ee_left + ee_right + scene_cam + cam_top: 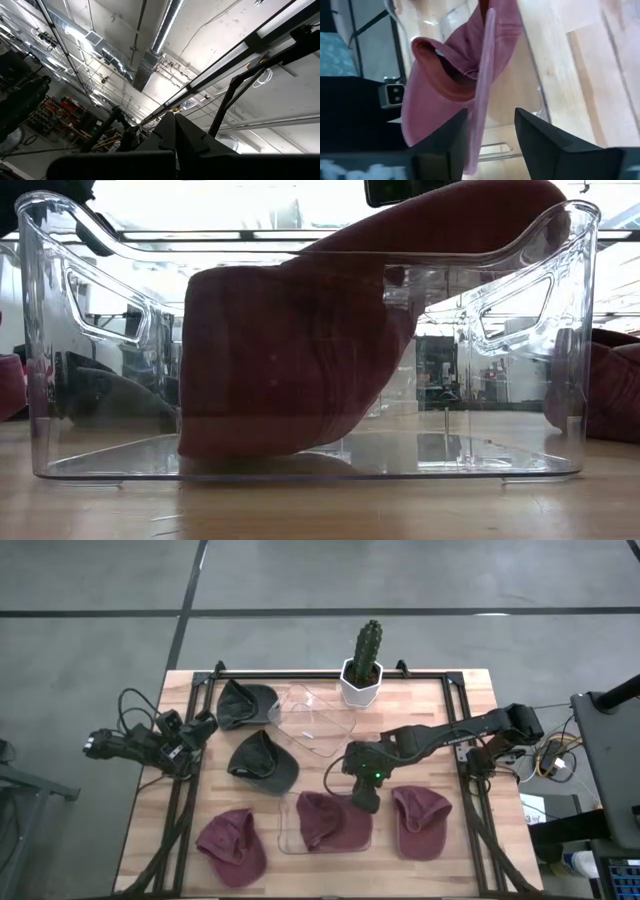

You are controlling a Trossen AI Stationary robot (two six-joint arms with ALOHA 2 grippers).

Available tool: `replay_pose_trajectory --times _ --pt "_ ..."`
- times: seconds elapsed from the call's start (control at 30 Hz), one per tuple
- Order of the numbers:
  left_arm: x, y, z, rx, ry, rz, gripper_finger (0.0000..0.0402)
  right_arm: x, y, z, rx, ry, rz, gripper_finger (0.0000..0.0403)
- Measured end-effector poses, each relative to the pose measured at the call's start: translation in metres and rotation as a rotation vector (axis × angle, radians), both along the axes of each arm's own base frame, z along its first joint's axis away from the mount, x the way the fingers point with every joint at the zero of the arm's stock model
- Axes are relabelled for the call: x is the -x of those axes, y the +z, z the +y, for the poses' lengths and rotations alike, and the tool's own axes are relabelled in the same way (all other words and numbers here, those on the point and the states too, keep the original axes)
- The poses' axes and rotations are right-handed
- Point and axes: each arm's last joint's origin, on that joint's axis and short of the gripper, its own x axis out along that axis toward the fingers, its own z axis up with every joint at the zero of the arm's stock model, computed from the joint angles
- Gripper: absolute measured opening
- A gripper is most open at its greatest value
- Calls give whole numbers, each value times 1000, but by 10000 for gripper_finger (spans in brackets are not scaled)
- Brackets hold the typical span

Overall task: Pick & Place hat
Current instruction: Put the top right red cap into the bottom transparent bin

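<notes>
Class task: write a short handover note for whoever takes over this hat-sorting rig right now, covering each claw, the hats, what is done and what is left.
Right claw: open, over the near clear bin, astride the brim of the maroon hat resting partly in it.
Left claw: parked above the table's left edge.
Done: that one maroon hat is in the near bin.
Left: two maroon hats and two dark green hats lie on the table; the far clear bin holds nothing.

High camera stares straight down on the whole table [440,720]; low one sits at tabletop level, pressed close to the clear bin [300,460]; left wrist tilts up at the ceiling; right wrist looks closely at that same bin [540,100].
</notes>
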Motion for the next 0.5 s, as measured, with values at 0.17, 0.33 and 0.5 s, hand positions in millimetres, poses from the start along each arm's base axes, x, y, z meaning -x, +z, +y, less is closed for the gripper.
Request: replay_pose_trajectory --times 0.17,0.33,0.5 --pt "0 0 0 1 -1 0 0 1 -1 2 -2 6 4 121" --pt "0 0 0 -3 3 1 0 1 -1 2 -2 9 3 78" --pt "0 0 0 -3 4 1 0 -1 -1 2 -6 15 -19 15"
